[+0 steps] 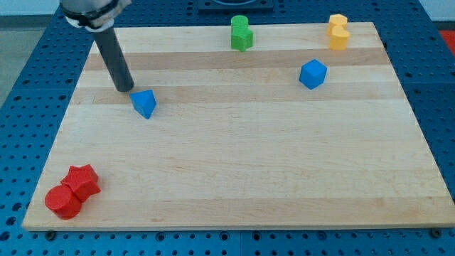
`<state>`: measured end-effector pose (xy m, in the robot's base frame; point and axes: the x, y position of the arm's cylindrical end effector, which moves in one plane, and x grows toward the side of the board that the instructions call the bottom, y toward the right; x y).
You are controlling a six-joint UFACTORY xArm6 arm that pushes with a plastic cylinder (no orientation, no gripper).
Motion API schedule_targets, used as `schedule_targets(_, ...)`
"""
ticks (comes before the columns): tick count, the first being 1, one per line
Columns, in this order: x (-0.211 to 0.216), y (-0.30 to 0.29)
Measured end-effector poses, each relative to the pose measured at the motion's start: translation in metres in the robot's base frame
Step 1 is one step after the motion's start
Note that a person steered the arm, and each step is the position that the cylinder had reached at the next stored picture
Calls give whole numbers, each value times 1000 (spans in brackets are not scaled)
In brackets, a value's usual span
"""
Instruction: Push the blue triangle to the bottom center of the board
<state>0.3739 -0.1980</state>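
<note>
Pale striped wooden board (234,163) on a blue perforated table (28,64); blue triangle (144,103) and blue cube (312,74); green block (241,33); yellow block (338,32); red star (82,180) and red cylinder (62,202); dark grey rod, my tip (126,89)

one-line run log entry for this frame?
task: push to bottom center | my tip: upper left of, near, small blue triangle block | wooden board: triangle upper left
</note>
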Motion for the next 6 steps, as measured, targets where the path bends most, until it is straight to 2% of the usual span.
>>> schedule_targets(2,47,23)
schedule_targets(4,65,76)
schedule_targets(6,110,93)
